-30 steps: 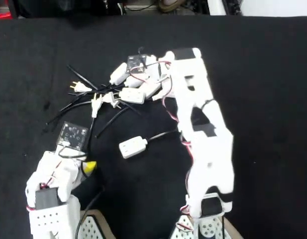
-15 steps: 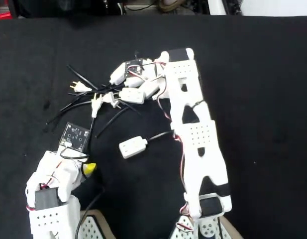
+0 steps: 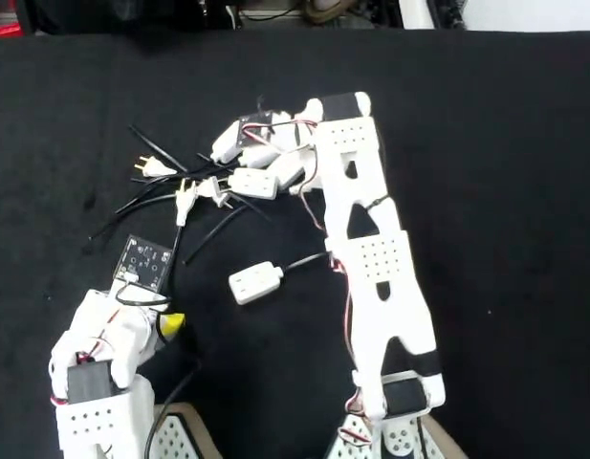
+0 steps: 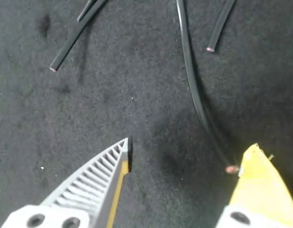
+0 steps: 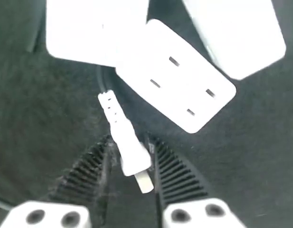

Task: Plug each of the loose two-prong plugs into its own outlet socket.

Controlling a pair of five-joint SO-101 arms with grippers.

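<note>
From above, my right arm [image 3: 371, 258] covers the plug [image 5: 132, 156] in my right gripper [image 5: 129, 141]. Up close its prongs are too blurred to tell, and two white outlet blocks [image 5: 96, 28] run off the edge.

arms [image 3: 381, 277]: white, perforated | wiring [image 3: 353, 320]: red-white | left pincer [image 4: 190, 144]: grey ribbed finger [image 4: 96, 185] (other yellow)

Black table [image 3: 510, 177], outlet socket [image 3: 254, 283], plugs [image 3: 153, 169] (loose, tangled)
</note>
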